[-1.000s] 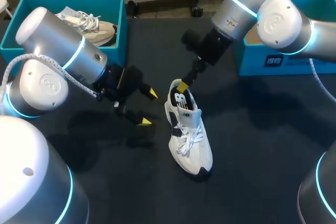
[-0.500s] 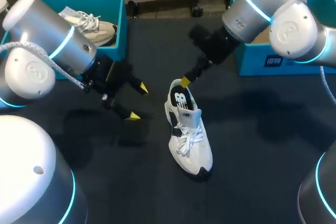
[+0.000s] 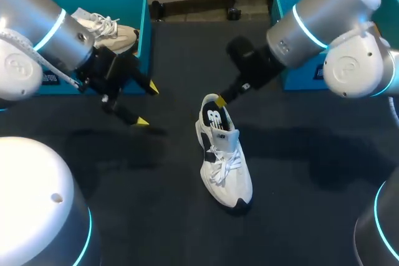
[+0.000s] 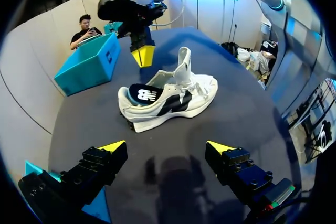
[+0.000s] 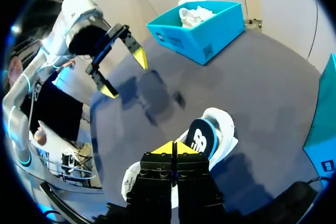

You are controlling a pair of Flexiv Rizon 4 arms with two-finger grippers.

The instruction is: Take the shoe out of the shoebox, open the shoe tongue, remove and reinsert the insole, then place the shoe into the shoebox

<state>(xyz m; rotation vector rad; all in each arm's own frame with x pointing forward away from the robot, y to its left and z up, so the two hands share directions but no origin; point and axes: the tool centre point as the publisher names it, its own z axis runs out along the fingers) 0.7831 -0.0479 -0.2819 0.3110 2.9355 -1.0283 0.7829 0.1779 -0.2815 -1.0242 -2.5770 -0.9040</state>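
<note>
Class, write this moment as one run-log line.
shoe: on table | left gripper: open, away from shoe | right gripper: shut, by heel

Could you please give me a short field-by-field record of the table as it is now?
shoe: white sneaker, upright on the table, outside both boxes
insole: dark, inside the sneaker
left gripper: open, empty, apart from the sneaker
right gripper: shut, empty, just above the heel
left shoebox: holds a second shoe
right shoebox: largely hidden behind the right arm
</note>
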